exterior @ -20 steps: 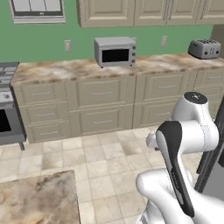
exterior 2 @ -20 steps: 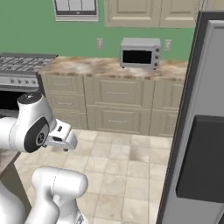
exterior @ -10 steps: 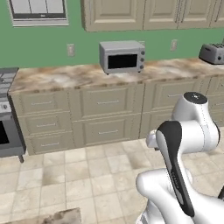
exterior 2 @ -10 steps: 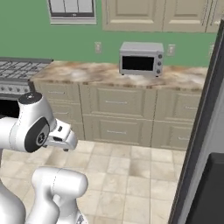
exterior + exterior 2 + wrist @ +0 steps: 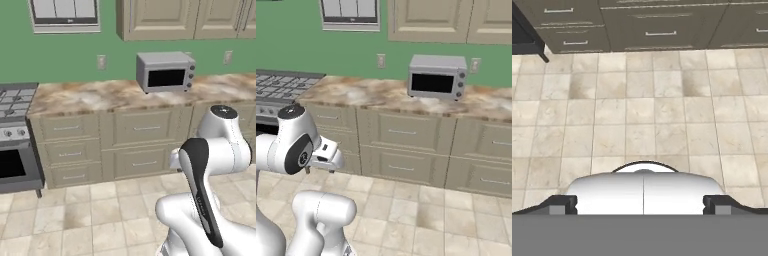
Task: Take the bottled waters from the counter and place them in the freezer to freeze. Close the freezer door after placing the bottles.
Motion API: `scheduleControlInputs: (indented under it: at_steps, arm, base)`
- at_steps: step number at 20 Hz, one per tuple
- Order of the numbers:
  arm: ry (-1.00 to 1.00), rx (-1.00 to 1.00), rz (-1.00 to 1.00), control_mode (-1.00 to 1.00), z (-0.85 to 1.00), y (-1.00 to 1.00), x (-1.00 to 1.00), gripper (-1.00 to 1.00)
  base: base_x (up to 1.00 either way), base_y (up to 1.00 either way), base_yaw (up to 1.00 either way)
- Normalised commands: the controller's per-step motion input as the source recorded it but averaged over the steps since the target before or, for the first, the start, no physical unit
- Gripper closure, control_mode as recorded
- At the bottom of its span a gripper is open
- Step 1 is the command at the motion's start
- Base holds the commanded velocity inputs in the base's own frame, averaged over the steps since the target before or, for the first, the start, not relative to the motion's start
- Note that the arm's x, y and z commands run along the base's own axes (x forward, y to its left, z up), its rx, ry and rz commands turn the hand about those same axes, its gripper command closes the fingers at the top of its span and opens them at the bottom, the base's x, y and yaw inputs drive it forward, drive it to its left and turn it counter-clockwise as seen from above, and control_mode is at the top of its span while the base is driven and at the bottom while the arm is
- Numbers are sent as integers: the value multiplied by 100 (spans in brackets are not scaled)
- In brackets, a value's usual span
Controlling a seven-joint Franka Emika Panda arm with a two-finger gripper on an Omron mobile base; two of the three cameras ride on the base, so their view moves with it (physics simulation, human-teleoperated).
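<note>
The counter (image 5: 100,97) is a brown-and-beige marbled top over beige drawers, running along the green wall; in the right base view the counter (image 5: 371,92) spans the middle. The bottled waters, the freezer and the freezer door are out of view. My arm is folded close to the base. My gripper (image 5: 640,204) points down at the tiled floor, its two dark fingertips (image 5: 562,202) far apart at the bottom corners with nothing between them. In the right base view the gripper (image 5: 323,167) hangs in front of the lower drawers, open.
A silver toaster oven (image 5: 166,72) stands on the counter, also seen in the right base view as the toaster oven (image 5: 437,77). A stove (image 5: 15,135) with a dark oven door borders the counter on the left. Beige floor tiles (image 5: 642,110) lie between me and the drawers.
The whole picture has shifted as the base turned and drove: the grey door at the right edge has slid out of view and more of the stove has come in. The arm's pose is unchanged.
</note>
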Motion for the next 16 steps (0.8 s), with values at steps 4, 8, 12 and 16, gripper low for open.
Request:
scheduleControlInputs:
  at_steps: [4,8,12,16]
  arm:
    - [0,0,0,100,0,0,0,-100]
    - [0,0,0,100,0,0,0,-100]
    - [0,0,0,100,0,0,0,-100]
    - [0,0,0,100,0,0,0,-100]
  base:
    - [87,53,23]
    - [91,49,31]
    - [85,49,40]
    - [78,57,45]
